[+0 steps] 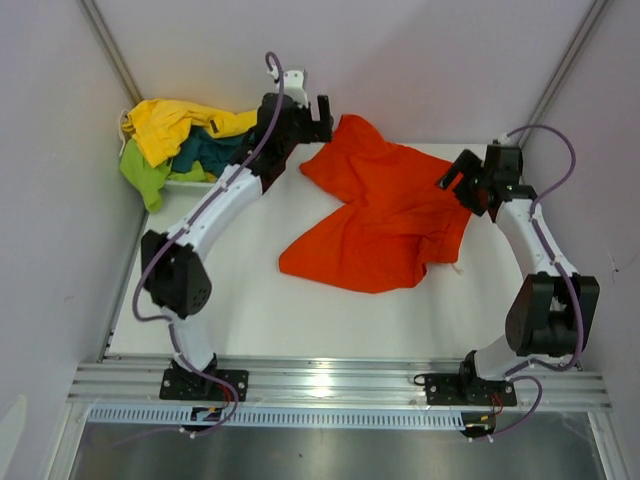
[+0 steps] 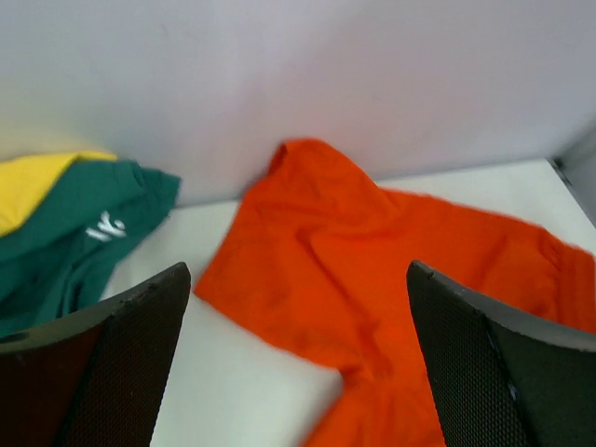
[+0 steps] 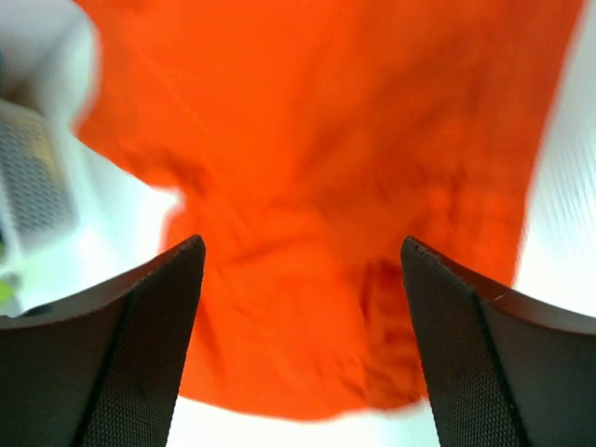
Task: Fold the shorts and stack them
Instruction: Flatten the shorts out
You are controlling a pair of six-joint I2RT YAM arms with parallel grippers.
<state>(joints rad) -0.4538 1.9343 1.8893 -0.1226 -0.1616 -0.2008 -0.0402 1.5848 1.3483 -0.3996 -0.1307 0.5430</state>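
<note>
Orange shorts [image 1: 380, 215] lie spread and rumpled on the white table [image 1: 250, 310], between the two claws. The cloth's far tip touches the back wall just right of the left claw [image 1: 318, 118]. Its right edge sits under the right claw [image 1: 452, 175].

Bare table runs from the cloth's near edge back to the arm bases, and left of it under the left arm. A side wall sits close outside each arm. Left of the left claw, yellow shorts [image 1: 170, 125], teal shorts [image 1: 212, 150] and green shorts [image 1: 145, 175] are heaped in the back-left corner.

Left arm: stretched forward, elbow bent, claw up near the back wall. Fingers are spread wide, gripping nothing. Orange cloth is ahead and below, teal to its left.

Right arm: elbow folded by the right wall, claw angled inward and down over the orange edge. Fingers are spread wide, not clamped on the cloth. Its wrist view is blurred, but the tips are well above the fabric.
</note>
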